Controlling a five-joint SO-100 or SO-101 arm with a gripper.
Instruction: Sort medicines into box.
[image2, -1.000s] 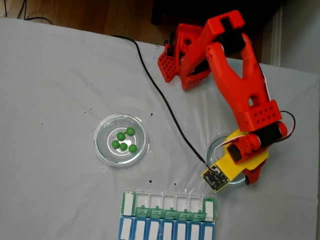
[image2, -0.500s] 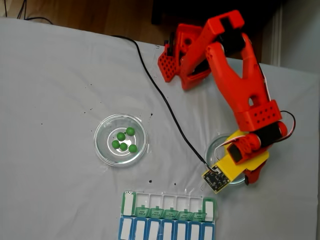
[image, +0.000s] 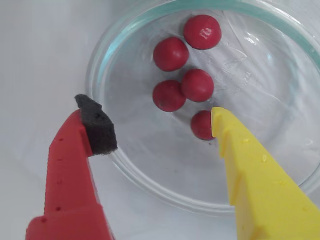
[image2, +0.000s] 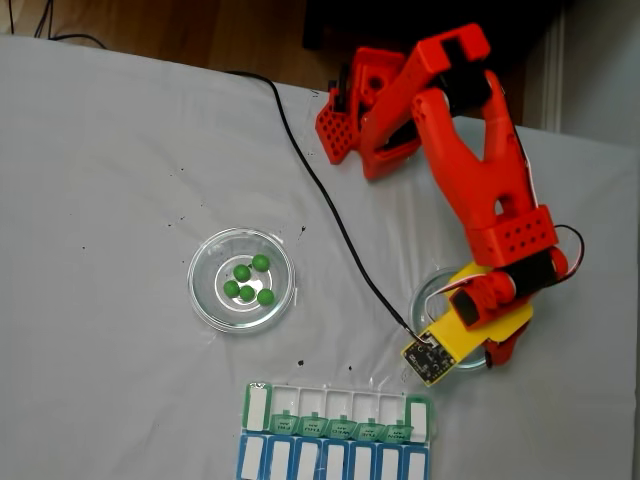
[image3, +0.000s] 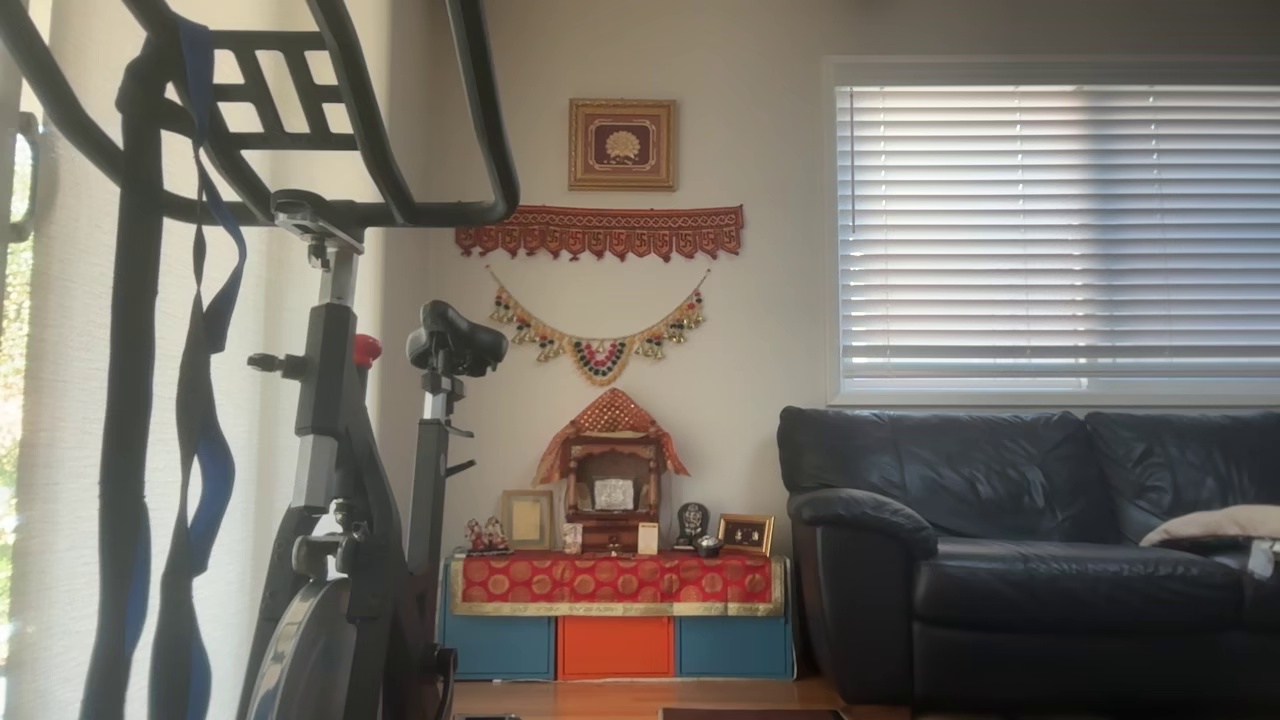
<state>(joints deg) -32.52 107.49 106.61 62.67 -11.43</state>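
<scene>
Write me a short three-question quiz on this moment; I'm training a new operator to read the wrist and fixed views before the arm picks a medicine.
1. Multiple choice: how many red balls lie in the glass dish under the gripper in the wrist view? A three, B five, C seven.
2. True or false: the gripper is shut on a ball.
3. Fill in: in the fixed view, the other dish holds balls coloured ____.

Key
1. B.
2. False: the jaws stand apart, the yellow finger beside one red ball, the red finger over the dish rim.
3. Green, five of them.
</scene>
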